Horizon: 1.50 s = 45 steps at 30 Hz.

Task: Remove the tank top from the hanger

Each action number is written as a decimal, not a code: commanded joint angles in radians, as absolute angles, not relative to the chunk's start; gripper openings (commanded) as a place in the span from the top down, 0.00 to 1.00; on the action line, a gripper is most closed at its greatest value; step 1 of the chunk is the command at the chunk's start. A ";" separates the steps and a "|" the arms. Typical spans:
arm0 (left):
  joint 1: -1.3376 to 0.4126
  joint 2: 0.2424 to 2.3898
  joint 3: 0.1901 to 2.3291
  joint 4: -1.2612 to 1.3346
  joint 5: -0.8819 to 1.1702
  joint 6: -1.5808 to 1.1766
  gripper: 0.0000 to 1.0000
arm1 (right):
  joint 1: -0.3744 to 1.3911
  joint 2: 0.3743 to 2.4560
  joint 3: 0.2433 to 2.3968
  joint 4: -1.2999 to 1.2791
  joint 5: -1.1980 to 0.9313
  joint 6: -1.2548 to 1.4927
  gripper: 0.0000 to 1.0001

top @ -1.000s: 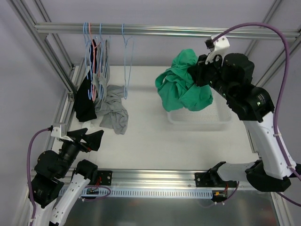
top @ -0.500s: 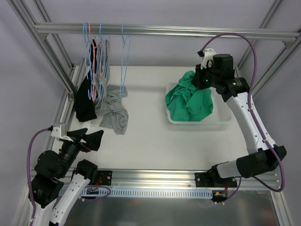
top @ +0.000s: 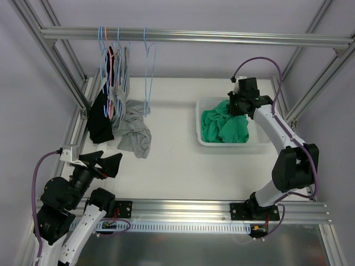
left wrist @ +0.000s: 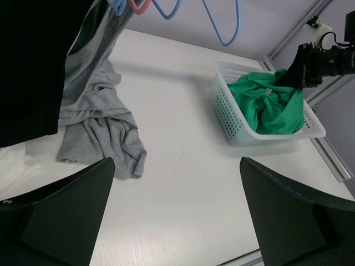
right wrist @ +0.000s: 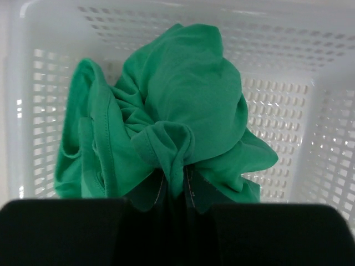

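The teal-green tank top (top: 224,125) lies bunched inside the white perforated basket (top: 201,136); it also shows in the left wrist view (left wrist: 266,105) and the right wrist view (right wrist: 177,111). My right gripper (top: 234,105) is shut on a fold of the tank top (right wrist: 176,177), low over the basket's far side. The light-blue hanger (top: 148,72) hangs bare on the top rail, its bottom loop showing in the left wrist view (left wrist: 222,27). My left gripper (left wrist: 177,216) is open and empty above the table near the front left.
A grey garment (top: 133,130) and a black garment (top: 100,116) hang down onto the table at the left, with a pink-orange hanger (top: 109,105) among more blue hangers. Frame posts stand at the back corners. The basket's rim (left wrist: 266,137) is right of centre.
My right arm has come down and away from the camera, lowering the tank top from above the basket into it. The left arm has not moved.
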State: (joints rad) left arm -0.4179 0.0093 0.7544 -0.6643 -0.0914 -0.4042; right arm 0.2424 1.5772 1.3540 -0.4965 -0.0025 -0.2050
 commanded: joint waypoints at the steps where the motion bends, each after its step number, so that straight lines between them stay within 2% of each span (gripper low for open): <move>1: -0.416 -0.008 0.750 -0.638 -0.101 -0.407 0.01 | 0.236 1.583 1.348 -0.437 0.129 -0.157 0.97; 5: -0.416 -0.008 0.747 -0.638 -0.101 -0.408 0.01 | 0.255 1.632 1.342 -0.437 0.026 -0.150 0.83; 6: -0.414 -0.008 0.747 -0.638 -0.101 -0.408 0.01 | 0.264 1.641 1.345 -0.437 0.011 -0.159 0.72; 8: -0.416 -0.008 0.749 -0.638 -0.100 -0.408 0.01 | 0.281 1.658 1.347 -0.439 -0.020 -0.158 0.64; 9: -0.416 -0.008 0.747 -0.638 -0.100 -0.408 0.01 | 0.284 1.660 1.348 -0.443 0.041 -0.152 0.54; 10: -0.416 -0.008 0.749 -0.638 -0.097 -0.408 0.01 | 0.284 1.657 1.350 -0.452 0.076 -0.123 0.37; 11: -0.416 0.024 0.749 -0.638 -0.094 -0.407 0.01 | 0.282 1.642 1.350 -0.453 0.109 -0.115 0.32; 12: -0.416 0.028 0.749 -0.638 -0.091 -0.407 0.01 | 0.284 1.632 1.353 -0.466 0.132 -0.110 0.15; 13: -0.414 0.031 0.749 -0.638 -0.086 -0.405 0.01 | 0.284 1.620 1.367 -0.478 0.155 -0.091 0.06; 14: -0.416 0.034 0.749 -0.638 -0.083 -0.405 0.01 | 0.285 1.582 1.376 -0.491 0.187 -0.084 0.02; 20: -0.414 0.061 0.752 -0.638 -0.051 -0.399 0.01 | 0.290 1.353 1.394 -0.534 0.216 -0.032 0.01; 25: -0.414 0.087 0.755 -0.638 -0.044 -0.399 0.01 | 0.291 1.126 1.359 -0.554 0.137 -0.005 0.01; 27: -0.416 0.098 0.758 -0.637 -0.043 -0.396 0.02 | 0.291 1.059 1.330 -0.555 0.043 0.006 0.01; 32: -0.416 0.124 0.768 -0.637 -0.020 -0.388 0.01 | 0.290 0.814 1.148 -0.476 -0.349 0.092 0.01; 41: -0.416 0.195 0.879 -0.658 0.067 -0.361 0.01 | 0.291 0.442 0.760 -0.417 -0.644 0.291 0.00; 45: -0.414 0.270 1.006 -0.704 0.071 -0.348 0.01 | 0.290 0.339 0.667 -0.429 -0.631 0.345 0.01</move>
